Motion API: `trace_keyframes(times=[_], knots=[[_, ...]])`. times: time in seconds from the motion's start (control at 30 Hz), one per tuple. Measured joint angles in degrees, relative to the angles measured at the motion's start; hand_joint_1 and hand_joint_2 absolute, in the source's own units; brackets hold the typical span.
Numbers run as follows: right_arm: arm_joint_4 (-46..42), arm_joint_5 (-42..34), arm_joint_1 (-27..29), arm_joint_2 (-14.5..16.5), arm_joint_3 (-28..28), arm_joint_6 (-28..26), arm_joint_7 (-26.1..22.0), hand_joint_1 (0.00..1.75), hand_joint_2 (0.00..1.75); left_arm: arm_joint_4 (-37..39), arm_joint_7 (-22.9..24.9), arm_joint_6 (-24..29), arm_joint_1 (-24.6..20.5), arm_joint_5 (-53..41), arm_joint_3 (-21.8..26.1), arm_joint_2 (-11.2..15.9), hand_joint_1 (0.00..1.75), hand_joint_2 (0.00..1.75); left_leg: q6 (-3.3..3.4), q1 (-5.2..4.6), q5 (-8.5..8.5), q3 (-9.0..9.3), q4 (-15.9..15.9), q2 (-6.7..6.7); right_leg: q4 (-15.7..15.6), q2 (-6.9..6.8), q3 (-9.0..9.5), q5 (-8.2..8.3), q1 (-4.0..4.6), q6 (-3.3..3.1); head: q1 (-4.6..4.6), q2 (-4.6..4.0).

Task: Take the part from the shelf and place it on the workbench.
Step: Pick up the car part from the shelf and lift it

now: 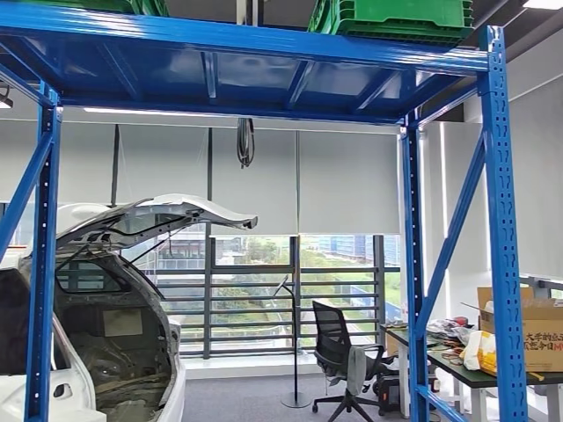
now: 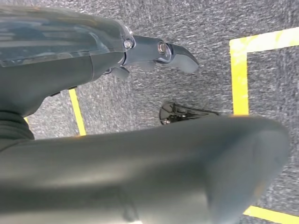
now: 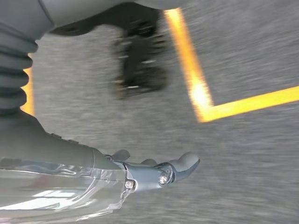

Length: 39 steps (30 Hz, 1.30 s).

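No part can be picked out yet, so I cannot tell where it lies, which way it points or how its long side runs. The blue shelf fills the head view, with green crates on its top level, toward both ends. A bench with a box stands past the shelf's right posts.

The left hand hangs low over the grey floor with yellow lines. It holds nothing and its fingers look straight and apart. The right hand hangs the same way, with nothing in it. Neither hand looks nearer to the shelf. I think the robot must first get close and find the part, then lift an arm up.
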Motion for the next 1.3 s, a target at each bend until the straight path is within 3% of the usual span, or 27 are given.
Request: trace_keyframes(times=[0.03, 0.17, 0.5, 1.3], knots=[[-1.6, -0.1, -0.4, 0.1, -0.1, 0.4, -0.7, 0.0, 0.0, 0.1, -0.3, 0.0, -0.1, -0.7, 1.0, -0.1, 0.0, 0.0, 0.0, 0.0, 0.0, 0.0, 0.0, 0.0, 0.0, 0.0, 0.0, 0.0, 0.0, 0.01, 0.0, 0.0], [-8.7, -1.0, -2.3, 0.2, 0.1, 1.6, -2.5, 0.0, 1.75, 0.6, -1.0, -0.1, -0.6, -3.2, 4.3, -0.3, 0.0, 0.0, 0.01, 0.0, 0.01, -0.01, 0.0, 0.0, 0.0, 0.01, 0.0, 0.02, -0.01, 0.02, 0.0, 0.0], [-26.7, -3.1, -9.9, -1.7, 6.9, 2.9, -3.1, 0.0, 1.75, 1.3, -2.1, -0.1, -1.8, -8.9, 11.7, -0.7, 0.0, 0.0, 0.03, -0.02, 0.03, -0.01, 0.0, 0.0, 0.0, 0.01, -0.01, 0.05, -0.03, 0.04, 0.0, 0.0], [-58.5, -11.5, -32.8, -11.2, 33.9, 5.1, 1.6, 0.0, 1.75, 4.5, -3.2, -0.3, -4.7, -22.8, 28.3, -2.6, 0.0, 0.0, 0.04, -0.01, 0.06, -0.05, 0.1, -0.01, 0.0, 0.0, -0.06, 0.09, -0.03, 0.08, 0.0, 0.0]])
